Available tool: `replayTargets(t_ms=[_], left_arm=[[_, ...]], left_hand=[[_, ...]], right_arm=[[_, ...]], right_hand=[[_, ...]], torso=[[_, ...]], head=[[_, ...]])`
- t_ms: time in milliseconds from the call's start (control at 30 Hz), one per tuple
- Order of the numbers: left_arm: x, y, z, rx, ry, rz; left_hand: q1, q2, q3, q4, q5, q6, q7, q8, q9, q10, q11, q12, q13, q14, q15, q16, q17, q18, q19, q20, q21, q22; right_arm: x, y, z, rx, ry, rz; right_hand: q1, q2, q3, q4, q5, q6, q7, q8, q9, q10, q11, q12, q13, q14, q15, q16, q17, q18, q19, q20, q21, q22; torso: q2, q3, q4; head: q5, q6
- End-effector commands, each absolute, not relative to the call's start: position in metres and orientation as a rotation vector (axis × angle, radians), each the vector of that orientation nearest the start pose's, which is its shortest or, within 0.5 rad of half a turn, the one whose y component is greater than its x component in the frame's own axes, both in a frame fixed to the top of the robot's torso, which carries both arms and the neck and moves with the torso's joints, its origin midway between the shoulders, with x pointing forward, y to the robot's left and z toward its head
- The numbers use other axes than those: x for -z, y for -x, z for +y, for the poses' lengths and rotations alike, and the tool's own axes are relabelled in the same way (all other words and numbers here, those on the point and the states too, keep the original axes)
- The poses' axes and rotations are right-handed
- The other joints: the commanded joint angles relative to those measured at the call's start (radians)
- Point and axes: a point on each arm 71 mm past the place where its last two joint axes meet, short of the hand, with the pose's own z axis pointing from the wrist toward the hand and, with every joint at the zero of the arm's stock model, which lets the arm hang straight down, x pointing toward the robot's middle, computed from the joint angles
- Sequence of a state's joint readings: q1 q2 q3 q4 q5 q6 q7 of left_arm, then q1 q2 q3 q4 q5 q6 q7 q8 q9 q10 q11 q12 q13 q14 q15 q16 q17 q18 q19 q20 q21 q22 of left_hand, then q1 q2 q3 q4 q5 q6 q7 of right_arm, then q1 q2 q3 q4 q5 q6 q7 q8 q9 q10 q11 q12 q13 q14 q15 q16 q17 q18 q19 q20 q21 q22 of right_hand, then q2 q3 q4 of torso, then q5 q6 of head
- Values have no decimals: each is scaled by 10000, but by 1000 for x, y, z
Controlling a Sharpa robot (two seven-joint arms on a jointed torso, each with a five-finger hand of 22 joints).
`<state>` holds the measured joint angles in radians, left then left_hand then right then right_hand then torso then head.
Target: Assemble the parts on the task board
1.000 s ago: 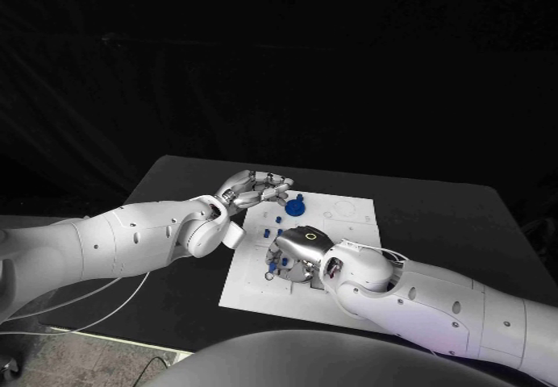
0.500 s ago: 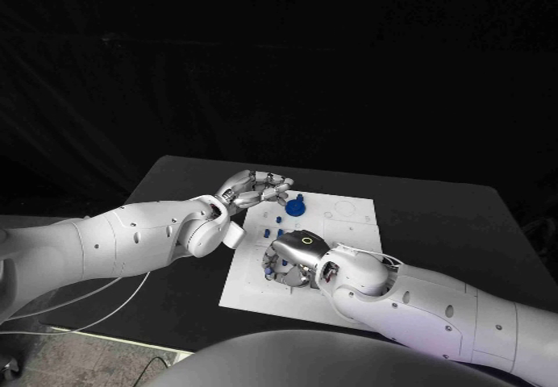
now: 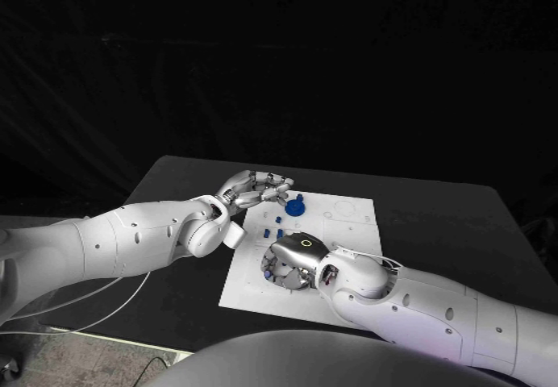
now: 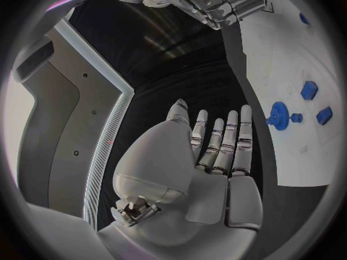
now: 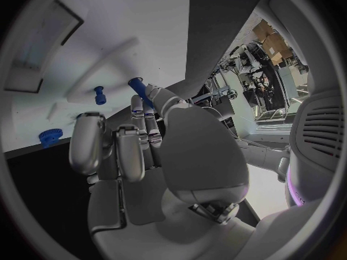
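Task board (image 3: 349, 234) on bench (image 3: 442, 210). Right hand (image 3: 293, 260) grips blue peg (image 5: 139, 89) (fingers curled round it). Left hand (image 3: 256, 189) empty, fingers extended, beside blue gear (image 3: 295, 207).

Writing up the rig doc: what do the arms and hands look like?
Both arms are glossy white rounded shells with small dark holes. The left hand and right hand are silver metal with segmented fingers. The right hand's back carries a small yellow-green ring. A thin pale cable trails below the left arm.
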<state>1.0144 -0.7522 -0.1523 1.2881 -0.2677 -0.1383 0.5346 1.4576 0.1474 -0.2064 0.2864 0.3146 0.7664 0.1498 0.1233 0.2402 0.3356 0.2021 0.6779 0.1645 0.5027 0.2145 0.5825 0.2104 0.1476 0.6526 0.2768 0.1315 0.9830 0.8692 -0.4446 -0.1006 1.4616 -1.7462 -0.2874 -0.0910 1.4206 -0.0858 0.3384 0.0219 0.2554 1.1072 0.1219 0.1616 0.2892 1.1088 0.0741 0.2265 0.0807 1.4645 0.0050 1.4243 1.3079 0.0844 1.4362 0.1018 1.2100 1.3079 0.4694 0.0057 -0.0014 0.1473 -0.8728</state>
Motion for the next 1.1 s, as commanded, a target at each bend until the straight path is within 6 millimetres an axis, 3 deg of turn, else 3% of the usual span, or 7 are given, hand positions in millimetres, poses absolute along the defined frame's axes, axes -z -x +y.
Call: replayTargets(t_ms=[33,1100], left_arm=[[309,-459,218,15224,8941,16737],[312,-458,217,15216,9002,16899]], left_hand=[[-14,109,-20,29,44,-64,41,54,-12,-69,38,46,-14,-53,-7,36,-11,-121,77,-23,-49,17],[-3,129,-20,20,53,-75,42,54,-17,-82,41,52,-23,-58,2,43,-16,-128,77,-23,-52,20]], right_arm=[[327,-358,-8,-9920,5268,18065],[332,-359,-11,-9919,4967,18677]], right_hand=[[54,91,46,3,77,76,-14,70,219,59,2,-52,-4,224,-50,5,488,-113,58,14,23,1669],[38,117,227,-85,380,-177,75,-70,421,122,63,-371,-113,143,-1,-121,329,-76,-43,48,-172,1611]], torso=[[1,-2,-3],[-4,-4,1]], head=[[13,2],[-19,2]])
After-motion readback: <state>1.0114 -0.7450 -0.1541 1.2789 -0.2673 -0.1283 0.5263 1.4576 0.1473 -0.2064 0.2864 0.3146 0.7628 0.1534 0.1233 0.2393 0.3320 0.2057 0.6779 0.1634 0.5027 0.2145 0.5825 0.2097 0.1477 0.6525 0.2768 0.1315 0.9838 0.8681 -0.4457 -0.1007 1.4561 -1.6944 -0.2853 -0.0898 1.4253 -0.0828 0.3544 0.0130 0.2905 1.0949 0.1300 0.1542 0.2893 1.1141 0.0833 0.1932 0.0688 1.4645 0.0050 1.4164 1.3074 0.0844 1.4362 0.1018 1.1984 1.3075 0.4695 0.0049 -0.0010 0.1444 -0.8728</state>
